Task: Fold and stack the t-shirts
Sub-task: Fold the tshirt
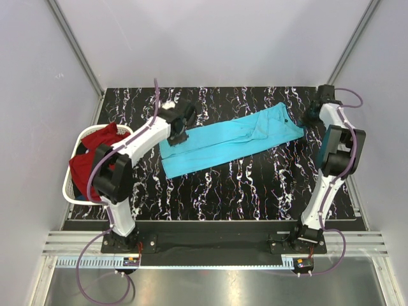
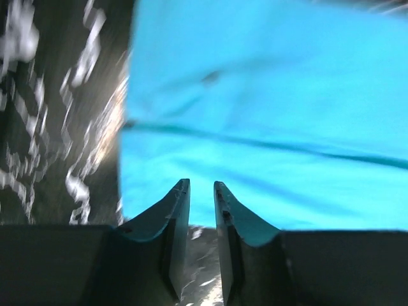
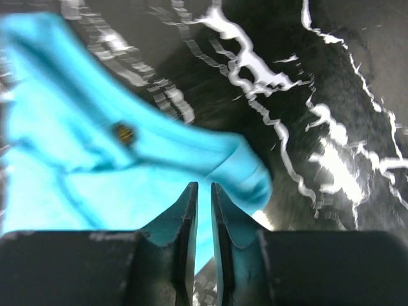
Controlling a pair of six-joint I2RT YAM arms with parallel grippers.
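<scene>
The turquoise-blue t-shirt (image 1: 223, 143) lies on the black marbled table as a long band folded lengthwise, running from lower left to upper right. My left gripper (image 1: 180, 135) hovers at its left end; in the left wrist view the gripper (image 2: 201, 185) has its jaws a little apart, nothing between them, with the shirt (image 2: 268, 115) just ahead. My right gripper (image 1: 310, 116) is at the shirt's right end; in the right wrist view the gripper (image 3: 204, 185) shows a narrow empty gap over the cloth's (image 3: 95, 159) buttoned edge. The dark red t-shirt (image 1: 95, 150) lies bunched in the basket.
A white plastic laundry basket (image 1: 72, 191) stands at the table's left edge, beside the left arm. The table (image 1: 255, 191) is bare in front of the shirt. Grey walls and metal posts enclose the sides and back.
</scene>
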